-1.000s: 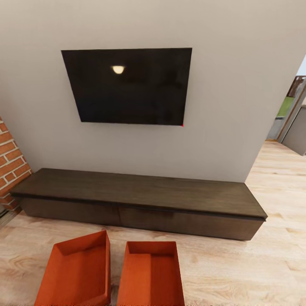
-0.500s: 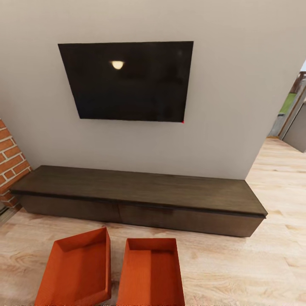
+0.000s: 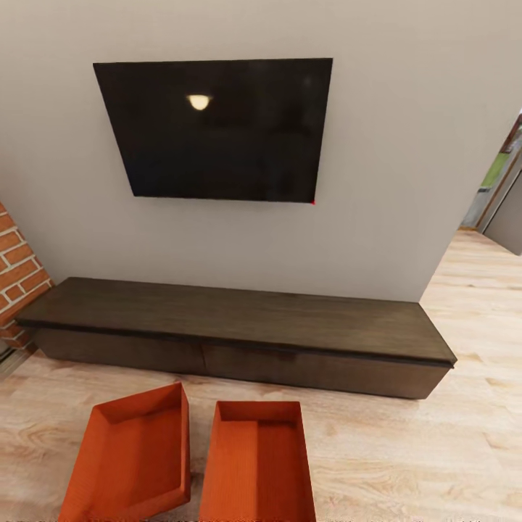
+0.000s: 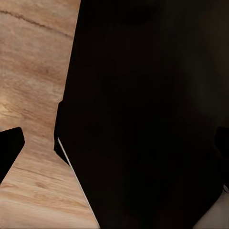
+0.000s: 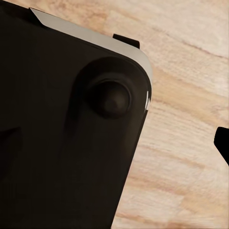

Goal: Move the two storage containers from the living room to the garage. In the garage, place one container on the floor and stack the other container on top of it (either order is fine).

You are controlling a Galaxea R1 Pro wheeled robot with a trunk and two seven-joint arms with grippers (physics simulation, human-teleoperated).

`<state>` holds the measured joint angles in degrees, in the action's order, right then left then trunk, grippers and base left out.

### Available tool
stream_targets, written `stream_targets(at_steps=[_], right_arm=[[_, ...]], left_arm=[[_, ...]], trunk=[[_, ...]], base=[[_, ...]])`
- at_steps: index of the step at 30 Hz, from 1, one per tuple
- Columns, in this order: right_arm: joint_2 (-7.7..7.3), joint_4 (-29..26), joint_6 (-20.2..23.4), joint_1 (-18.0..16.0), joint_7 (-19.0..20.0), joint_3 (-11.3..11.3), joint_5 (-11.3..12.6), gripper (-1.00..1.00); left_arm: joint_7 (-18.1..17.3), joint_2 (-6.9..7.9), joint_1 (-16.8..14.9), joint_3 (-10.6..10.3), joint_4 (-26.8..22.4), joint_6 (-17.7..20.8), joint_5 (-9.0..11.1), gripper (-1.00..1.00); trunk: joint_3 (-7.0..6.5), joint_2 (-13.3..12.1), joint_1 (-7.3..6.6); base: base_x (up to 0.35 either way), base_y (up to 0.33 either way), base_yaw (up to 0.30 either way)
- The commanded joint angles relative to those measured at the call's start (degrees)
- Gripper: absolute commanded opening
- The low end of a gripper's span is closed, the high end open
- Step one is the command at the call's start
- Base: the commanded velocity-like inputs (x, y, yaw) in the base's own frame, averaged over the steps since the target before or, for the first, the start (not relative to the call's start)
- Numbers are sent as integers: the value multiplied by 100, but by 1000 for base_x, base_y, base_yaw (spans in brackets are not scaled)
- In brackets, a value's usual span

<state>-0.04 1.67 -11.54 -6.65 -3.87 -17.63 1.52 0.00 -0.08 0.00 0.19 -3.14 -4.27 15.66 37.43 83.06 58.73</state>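
Note:
Two orange-red storage containers sit side by side on the living room's light wood floor [image 3: 406,449], at the near edge of the head view. The left container [image 3: 130,457] is turned at a slight angle. The right container [image 3: 257,464] lies square to the bench. Both are open-topped and look empty. In the left wrist view my left gripper [image 4: 114,148] stands open, its dark fingertips [image 4: 9,150] wide apart over my own dark body. In the right wrist view my right gripper [image 5: 114,140] is open too, one fingertip [image 5: 223,143] showing over the wood floor.
A long low dark-brown bench [image 3: 239,319] runs along the white wall behind the containers, under a black wall screen [image 3: 217,130]. A red-brick fireplace [image 3: 18,275] stands at the left. A doorway [image 3: 500,196] opens at the right, with bare wood floor leading to it.
The whole head view has shifted: screen, bench and containers sit slightly higher in the picture, so the camera moved. The containers themselves have not moved.

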Motion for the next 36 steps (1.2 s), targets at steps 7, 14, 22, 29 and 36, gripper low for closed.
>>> stream_targets(at_steps=[7, 14, 22, 29, 36], right_arm=[[-5, 18, -39, -3, -35, -48, 15, 100], [-5, 18, -41, -3, -44, -48, 15, 100], [-5, 18, -41, -3, -46, -48, 15, 100], [-5, 18, -41, -3, -45, -40, 15, 100], [-5, 18, -41, -4, -50, -39, 22, 100]], left_arm=[[0, -1, 0, -1, -2, -13, 25, 100], [0, -1, 0, 0, -2, -13, 25, 100], [0, -1, 0, -1, -2, -13, 25, 100], [0, -1, 0, 2, -2, -13, 25, 100], [0, -1, 0, 0, -2, -13, 25, 100]], trunk=[[69, 2, 0], [134, 2, 0], [208, 2, 0], [273, 2, 0], [337, 2, 0]], base=[[0, 0, 10], [0, 0, 90], [0, 0, 104], [0, 0, 50], [0, 0, 4]])
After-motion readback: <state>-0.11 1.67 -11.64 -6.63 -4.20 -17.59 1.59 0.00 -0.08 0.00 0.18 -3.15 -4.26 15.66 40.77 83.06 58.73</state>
